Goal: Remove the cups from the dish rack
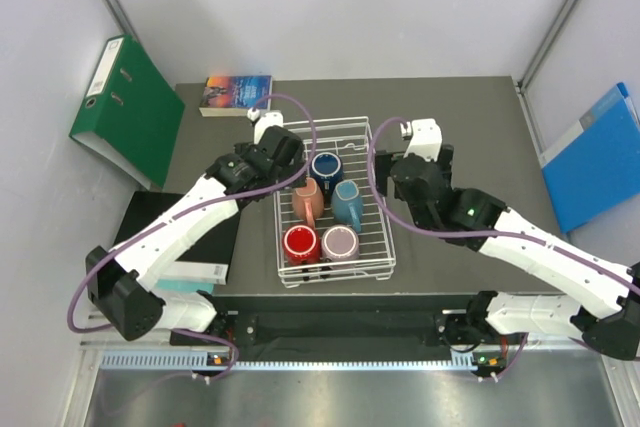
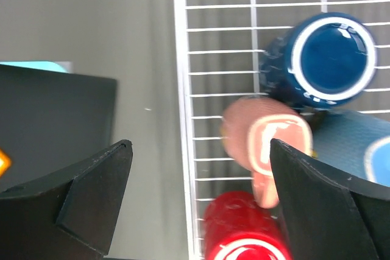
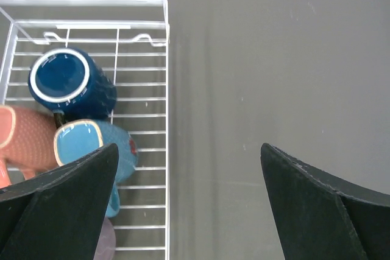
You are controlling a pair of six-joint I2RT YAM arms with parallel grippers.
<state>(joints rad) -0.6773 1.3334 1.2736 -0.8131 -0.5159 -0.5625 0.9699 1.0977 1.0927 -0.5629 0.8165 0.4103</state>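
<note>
Mugs, all five, sit crowded in the white wire dish rack (image 1: 385, 265) at the middle of the table (image 1: 460, 127): dark blue mug (image 1: 327, 167) at the back, salmon-pink mug (image 1: 308, 201) and teal mug (image 1: 347, 204) apparently tipped and pressed together, red mug (image 1: 300, 243) and mauve mug (image 1: 339, 243) in front. The left gripper (image 2: 200, 144) hovers over the rack's left rim, the right gripper (image 3: 189, 147) over its right rim, both with jaws wide apart and empty. Lifting one mug could drag or topple a touching neighbour. A finger could also snag a wire and hoist the rack. With both arms working so near each other, they might collide.
</note>
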